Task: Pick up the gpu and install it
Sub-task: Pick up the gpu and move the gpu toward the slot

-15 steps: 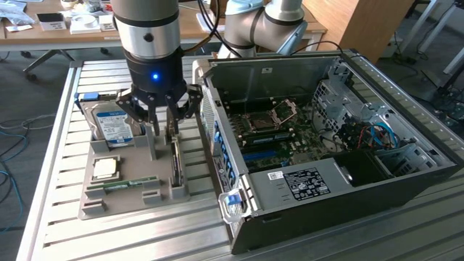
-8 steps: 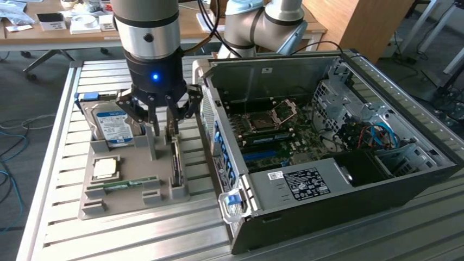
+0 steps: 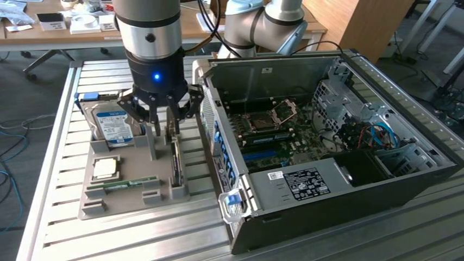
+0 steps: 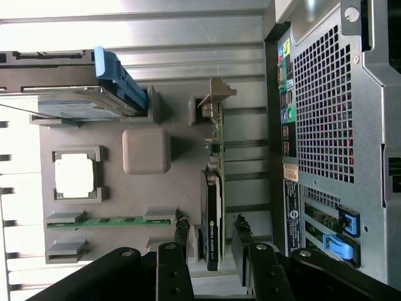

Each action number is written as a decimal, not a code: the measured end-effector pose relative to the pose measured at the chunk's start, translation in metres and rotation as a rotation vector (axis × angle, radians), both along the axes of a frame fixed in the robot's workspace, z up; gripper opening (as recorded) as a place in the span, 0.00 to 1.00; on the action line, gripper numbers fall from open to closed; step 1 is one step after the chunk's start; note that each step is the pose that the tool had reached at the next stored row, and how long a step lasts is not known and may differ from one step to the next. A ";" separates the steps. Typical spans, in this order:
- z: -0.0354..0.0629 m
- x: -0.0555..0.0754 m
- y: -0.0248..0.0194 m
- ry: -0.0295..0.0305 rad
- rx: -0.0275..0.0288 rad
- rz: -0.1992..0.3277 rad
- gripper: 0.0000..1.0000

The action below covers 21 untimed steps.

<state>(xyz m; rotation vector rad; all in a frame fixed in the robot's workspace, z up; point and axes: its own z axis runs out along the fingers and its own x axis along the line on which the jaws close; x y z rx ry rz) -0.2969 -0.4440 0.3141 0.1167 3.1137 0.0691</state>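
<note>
Status: gripper (image 3: 164,130) hangs over the grey tray (image 3: 123,205), jaws spread, with one finger (image 4: 180,233) on each side of the gpu (image 4: 212,207). The gpu stands on edge in its slot in the tray, fan face turned sideways and silver bracket (image 4: 216,94) at the end away from the fingers. Standing this way, it offers both flat faces to a pinch across its thickness. Contact between fingers and gpu cannot be confirmed; a gap seems to show on both sides. The gpu is not lifted.

The tray also holds the drive (image 3: 112,126), cpu (image 3: 106,167) and ram (image 3: 129,184), each in its own recess and apart from the gpu.

The case (image 3: 406,179) lies on its side just beside the tray, on the exterior view's right. Its panel is off and the motherboard (image 3: 290,136) faces up, presumably so the slots can be reached from above. Install not begun
</note>
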 end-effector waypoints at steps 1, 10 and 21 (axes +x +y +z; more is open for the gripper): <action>-0.0004 0.000 0.0001 -0.0002 0.0002 0.000 0.42; -0.0060 0.000 0.0000 0.0000 0.0000 0.000 0.42; -0.0061 0.000 0.0000 0.0000 0.0000 0.000 0.49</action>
